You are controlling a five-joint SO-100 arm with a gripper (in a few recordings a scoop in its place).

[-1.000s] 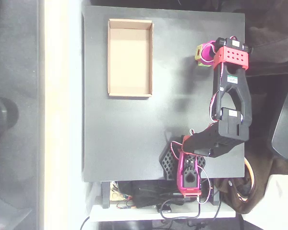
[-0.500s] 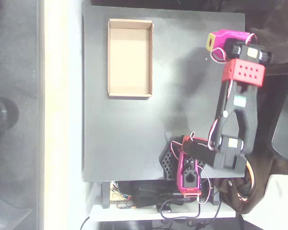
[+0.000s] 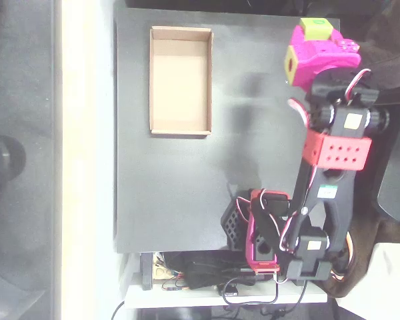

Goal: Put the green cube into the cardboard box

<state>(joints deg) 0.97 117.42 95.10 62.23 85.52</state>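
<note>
In the overhead view the pink gripper (image 3: 315, 41) sits at about one o'clock on the black counter (image 3: 253, 167), raised toward the camera. A lime patch shows at its top end and another at its left side. The top patch is most likely the green cube (image 3: 316, 28), clamped between the fingers and held well clear of the surface; what the left patch is I cannot tell. The fingers themselves are hard to tell apart from the pink housing, so the clamp is a judgement from how the cube rides with the gripper rather than resting on the counter.

The cardboard box (image 3: 181, 128) lies at about eleven o'clock, long side running up and down the picture, open and with nothing in it. It sits well apart from the gripper, toward nine o'clock from it.

The lifted hold makes sense: carried high, the cube should clear the low box wall instead of knocking it. The arm (image 3: 333, 193) stands folded back along the three o'clock edge, so reaching the box calls for a swing toward nine o'clock. A lowering over the box floor and a release should follow.
</note>
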